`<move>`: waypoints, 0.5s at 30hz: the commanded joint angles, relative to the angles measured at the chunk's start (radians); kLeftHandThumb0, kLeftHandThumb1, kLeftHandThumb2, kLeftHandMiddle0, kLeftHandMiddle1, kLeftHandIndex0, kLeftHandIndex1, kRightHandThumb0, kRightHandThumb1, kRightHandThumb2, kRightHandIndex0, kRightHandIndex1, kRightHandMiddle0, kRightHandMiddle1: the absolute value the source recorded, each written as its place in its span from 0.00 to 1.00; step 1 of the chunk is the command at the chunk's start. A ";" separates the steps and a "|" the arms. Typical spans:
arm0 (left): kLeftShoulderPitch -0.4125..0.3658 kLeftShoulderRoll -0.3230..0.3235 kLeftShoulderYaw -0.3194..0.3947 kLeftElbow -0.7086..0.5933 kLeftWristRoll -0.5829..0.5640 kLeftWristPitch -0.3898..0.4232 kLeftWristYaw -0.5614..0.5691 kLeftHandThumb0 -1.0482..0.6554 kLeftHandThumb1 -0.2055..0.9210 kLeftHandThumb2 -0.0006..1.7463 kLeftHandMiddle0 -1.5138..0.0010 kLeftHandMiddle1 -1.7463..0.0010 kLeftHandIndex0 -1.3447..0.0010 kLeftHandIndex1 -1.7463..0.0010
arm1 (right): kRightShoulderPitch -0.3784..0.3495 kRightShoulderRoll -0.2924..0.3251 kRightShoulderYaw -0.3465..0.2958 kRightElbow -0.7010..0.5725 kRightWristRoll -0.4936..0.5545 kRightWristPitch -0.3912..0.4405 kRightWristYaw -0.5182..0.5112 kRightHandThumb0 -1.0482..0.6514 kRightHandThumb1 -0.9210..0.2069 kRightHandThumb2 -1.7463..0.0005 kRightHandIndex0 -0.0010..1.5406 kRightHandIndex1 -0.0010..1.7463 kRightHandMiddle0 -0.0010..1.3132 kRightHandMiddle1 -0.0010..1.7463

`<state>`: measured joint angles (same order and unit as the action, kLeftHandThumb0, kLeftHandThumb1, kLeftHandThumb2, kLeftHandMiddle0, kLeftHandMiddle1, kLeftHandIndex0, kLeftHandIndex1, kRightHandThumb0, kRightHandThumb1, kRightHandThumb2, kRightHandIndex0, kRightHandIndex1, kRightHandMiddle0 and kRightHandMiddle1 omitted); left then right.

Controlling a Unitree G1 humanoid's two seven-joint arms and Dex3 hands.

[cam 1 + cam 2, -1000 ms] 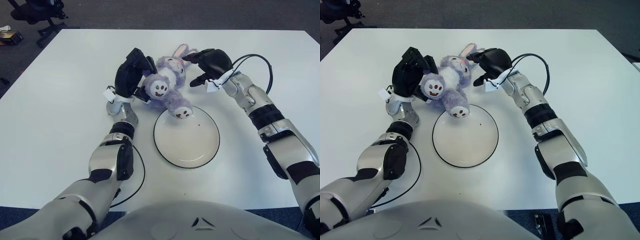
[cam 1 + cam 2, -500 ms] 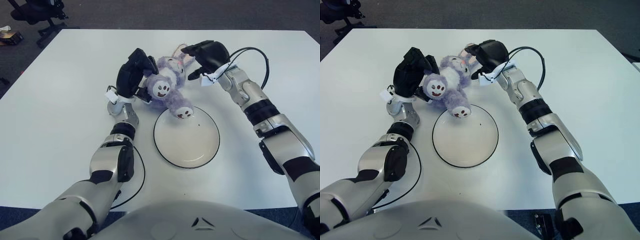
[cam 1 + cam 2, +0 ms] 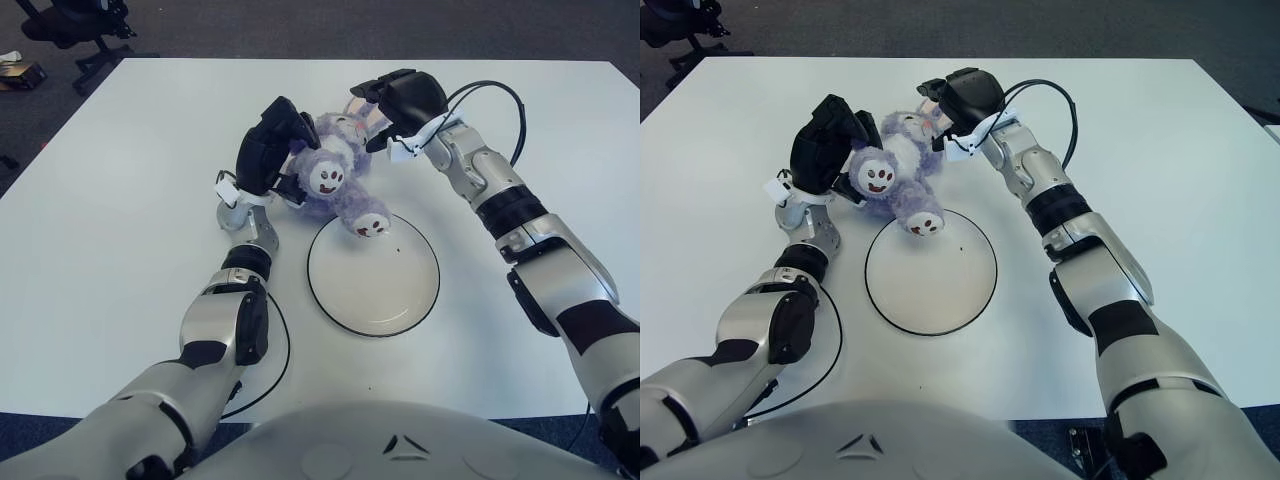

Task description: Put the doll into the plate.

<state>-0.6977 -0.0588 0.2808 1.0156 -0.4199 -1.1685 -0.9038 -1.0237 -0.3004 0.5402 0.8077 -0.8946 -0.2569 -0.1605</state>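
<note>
- Tabletop (image 3: 120,250): a white surface filling most of the frame, with dark floor visible beyond its upper edge.
- Office chair (image 3: 80,25): black, standing on the floor at the upper left corner of the frame, well apart from the work area.
- Left hand (image 3: 268,150): black, left of centre in the upper half of the frame, pressed against the left flank of the doll; its fingers (image 3: 290,125) are curled around the doll's body, grasping it.
- Doll (image 3: 335,175): a purple plush rabbit with pale ears and white foot pads, lying tilted between the two hands just above the plate. One foot faces the camera beside the left hand; the other foot (image 3: 370,226) overlaps the plate's upper rim. The body itself is still outside the plate.
- Plate (image 3: 400,300): round, white with a dark rim, lying flat on the tabletop at centre frame, below the doll.
- Right hand (image 3: 400,98): black, upper centre-right of the frame, at the doll's head and ears; its fingers are spread open, not grasping it.
- Black cable (image 3: 490,95): looping above the right wrist.
</note>
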 commanded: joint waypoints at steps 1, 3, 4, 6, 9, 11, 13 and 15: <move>0.075 -0.027 -0.005 0.033 -0.002 -0.007 0.007 0.62 0.37 0.83 0.55 0.00 0.65 0.00 | -0.050 0.013 0.014 0.042 -0.005 -0.015 -0.021 0.31 0.11 1.00 0.32 0.00 0.37 0.00; 0.075 -0.027 -0.006 0.033 -0.003 -0.008 0.008 0.62 0.37 0.83 0.55 0.00 0.65 0.00 | -0.055 0.014 0.018 0.052 -0.003 -0.018 -0.026 0.31 0.11 1.00 0.32 0.00 0.37 0.00; 0.075 -0.027 -0.006 0.033 -0.003 -0.008 0.008 0.62 0.37 0.83 0.55 0.00 0.66 0.00 | -0.057 0.015 0.019 0.056 -0.002 -0.019 -0.028 0.31 0.11 1.00 0.32 0.00 0.37 0.00; 0.075 -0.027 -0.007 0.033 -0.003 -0.008 0.008 0.62 0.38 0.83 0.56 0.00 0.66 0.00 | -0.060 0.015 0.021 0.063 -0.001 -0.022 -0.031 0.31 0.11 1.00 0.32 0.00 0.37 0.00; 0.076 -0.030 -0.010 0.032 -0.004 -0.007 0.008 0.62 0.38 0.82 0.56 0.00 0.66 0.00 | -0.070 0.028 0.011 0.074 0.024 -0.026 -0.003 0.31 0.12 1.00 0.31 0.00 0.36 0.00; 0.076 -0.032 -0.011 0.031 -0.004 -0.007 0.008 0.62 0.38 0.82 0.56 0.00 0.66 0.00 | -0.076 0.033 0.008 0.079 0.040 -0.029 0.026 0.30 0.12 1.00 0.30 0.00 0.36 0.00; 0.077 -0.032 -0.012 0.030 -0.005 -0.006 0.008 0.62 0.38 0.82 0.56 0.00 0.66 0.00 | -0.079 0.032 0.010 0.081 0.046 -0.032 0.048 0.30 0.12 1.00 0.29 0.00 0.34 0.00; 0.077 -0.032 -0.013 0.029 -0.005 -0.006 0.008 0.62 0.38 0.82 0.56 0.00 0.66 0.00 | -0.080 0.032 0.012 0.082 0.049 -0.033 0.060 0.30 0.12 1.00 0.28 0.00 0.33 0.00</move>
<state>-0.6955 -0.0620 0.2713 1.0108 -0.4201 -1.1708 -0.9024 -1.0776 -0.2740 0.5532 0.8844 -0.8674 -0.2840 -0.1240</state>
